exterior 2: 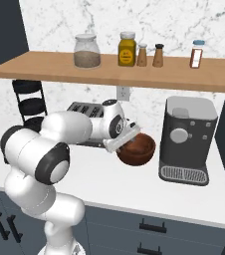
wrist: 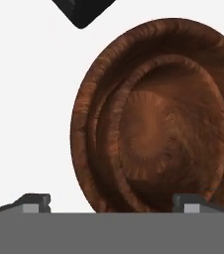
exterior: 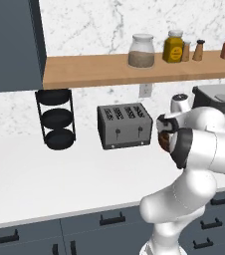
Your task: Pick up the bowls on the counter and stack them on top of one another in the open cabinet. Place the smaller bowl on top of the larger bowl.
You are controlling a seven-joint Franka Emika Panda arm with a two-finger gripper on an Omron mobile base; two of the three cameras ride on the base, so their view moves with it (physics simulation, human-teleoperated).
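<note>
The bowl (exterior 2: 137,149) held at the hand (exterior 2: 120,141) looks like reddish-brown wood, grained outside, its darker inside ridged in fine rings (wrist: 158,124); the desk (exterior: 45,184) is a smooth, matt white slab; the wall behind (exterior: 94,20) is polished white marble with grey veins. The shelf (exterior: 109,69) is tan wood with a flat, even finish; the toaster (exterior: 124,125) is brushed grey metal; the rack trays (exterior: 57,118) are matt black; the jar (exterior: 141,51) is clear glass; the coffee machine (exterior 2: 186,139) is dull grey plastic; the arm's shell (exterior 2: 35,144) is glossy white.
</note>
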